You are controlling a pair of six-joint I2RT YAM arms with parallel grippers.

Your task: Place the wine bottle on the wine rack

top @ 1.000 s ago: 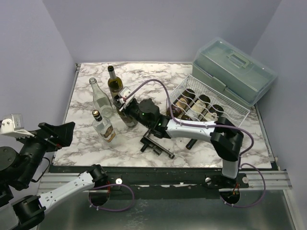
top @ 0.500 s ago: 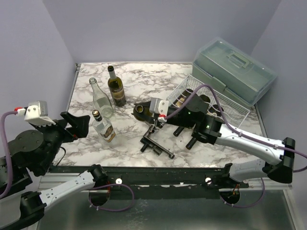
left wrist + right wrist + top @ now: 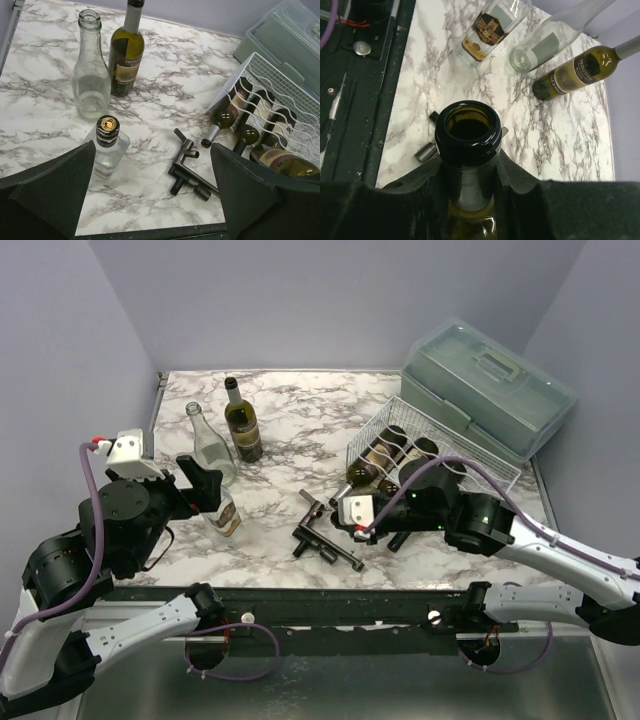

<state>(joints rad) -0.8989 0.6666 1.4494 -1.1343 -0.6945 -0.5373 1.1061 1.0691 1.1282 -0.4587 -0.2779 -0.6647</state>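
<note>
Left gripper (image 3: 152, 147) hangs over the marble table (image 3: 165, 65), its jaws wide apart; right gripper (image 3: 469, 175) is clamped on the neck of the dark wine bottle (image 3: 468, 131), at the near side of the wine rack (image 3: 440, 435); contact with the rack is unclear.

White-and-black left arm (image 3: 110, 530) raised at 8 o'clock, its black two-finger left gripper (image 3: 152, 165) spread wide, white-and-black right arm (image 3: 560, 550) reaching low from 4 o'clock toward centre, right gripper (image 3: 468, 175) clamped round dark green glass wine bottle (image 3: 467, 150) neck
</note>
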